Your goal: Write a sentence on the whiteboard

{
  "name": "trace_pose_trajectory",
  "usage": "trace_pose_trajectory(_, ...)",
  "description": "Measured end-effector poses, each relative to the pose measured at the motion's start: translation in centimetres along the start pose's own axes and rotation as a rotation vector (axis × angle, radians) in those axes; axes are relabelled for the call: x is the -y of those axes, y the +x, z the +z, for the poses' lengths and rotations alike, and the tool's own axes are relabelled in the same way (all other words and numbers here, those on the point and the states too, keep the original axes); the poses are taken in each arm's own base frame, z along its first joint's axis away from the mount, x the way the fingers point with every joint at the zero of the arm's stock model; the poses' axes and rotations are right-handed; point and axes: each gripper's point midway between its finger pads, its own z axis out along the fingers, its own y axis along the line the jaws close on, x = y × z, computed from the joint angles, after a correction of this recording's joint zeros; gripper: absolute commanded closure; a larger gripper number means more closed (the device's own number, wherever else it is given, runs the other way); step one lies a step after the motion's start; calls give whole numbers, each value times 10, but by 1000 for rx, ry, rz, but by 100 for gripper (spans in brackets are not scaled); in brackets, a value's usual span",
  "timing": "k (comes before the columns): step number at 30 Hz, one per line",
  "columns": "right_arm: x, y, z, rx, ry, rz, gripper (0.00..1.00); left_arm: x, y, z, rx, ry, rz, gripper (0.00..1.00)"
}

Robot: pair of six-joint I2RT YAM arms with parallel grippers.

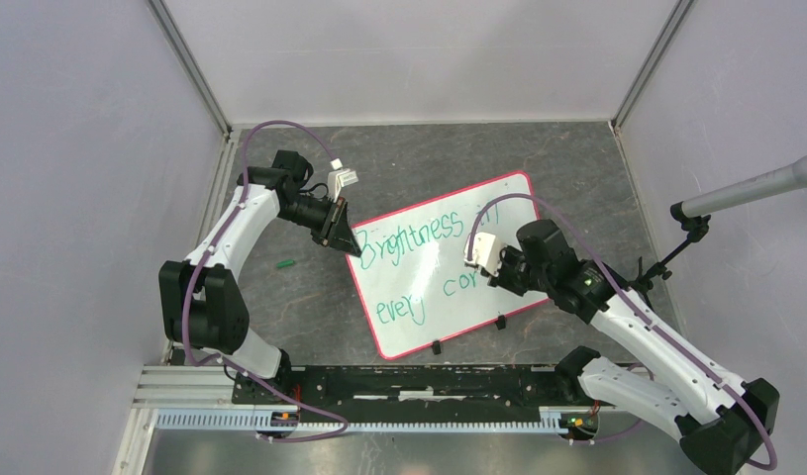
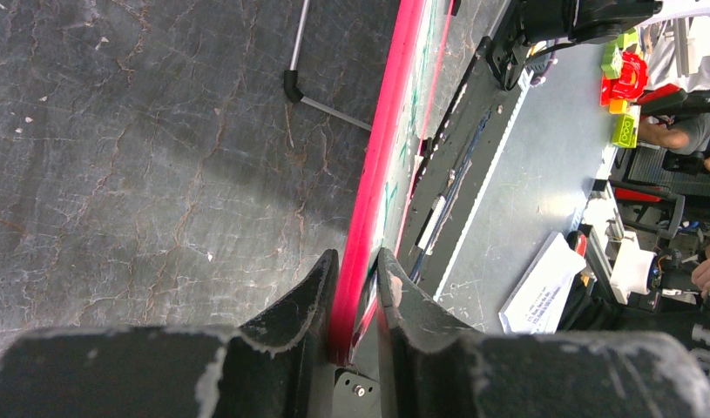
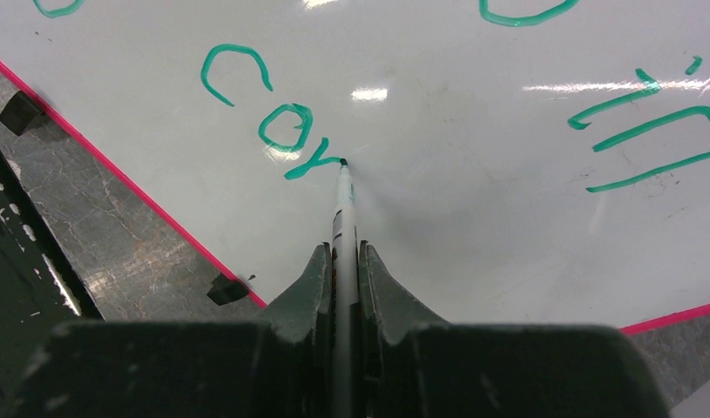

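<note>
The flat, glossy white whiteboard (image 1: pixel 449 319) with its thin red-pink rim is held askew above the dark grey, cracked-looking table (image 1: pixel 419 158) between the two arms. Its long sides run up to the right in the overhead view. The green handwritten sentence (image 1: pixel 419 242) stands in two lines and so far reads "Brightness in" above "every cor".

The right gripper (image 3: pixel 341 252) is clamped on a slim white marker (image 3: pixel 342 205). The marker's long axis runs straight out from between the jaws, and its dark tip touches the board at the end of the "r". The left gripper (image 2: pixel 355 261) is closed on the rim at the board's upper-left corner, one finger on each face of the edge, which I judge is there to steady the board. So the right arm is the one at the work, and the left is well apart from the writing.

The coming move turns on the writing line. The missing letters belong just beyond the tip, carrying on from "cor" toward the board's right-hand short edge. In the right wrist view that is down and to the right of the tip, slanting across the marker's axis.

The white surface there is bare as far as the rim, and "in" sits well apart on the line above. There looks to be room for a few more letters, though in the overhead view the right arm hides that stretch, so this is not certain.

Small black blocks (image 1: pixel 436 346) sit against the near rim, beside the line and not on it. A small green cap (image 1: pixel 285 264) lies on the table left of the board.
</note>
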Motion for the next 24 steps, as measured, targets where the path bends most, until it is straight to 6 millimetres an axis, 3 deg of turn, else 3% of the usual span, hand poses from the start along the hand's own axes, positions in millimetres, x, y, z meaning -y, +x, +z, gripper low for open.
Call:
trace_pose_trajectory(10,4,3,-7,-10,30,-8,100,0,0,0,0,0,0,98)
trace_pose_trajectory(24,2,5,-3,-27,15,-9,100,0,0,0,-2,0,0,98)
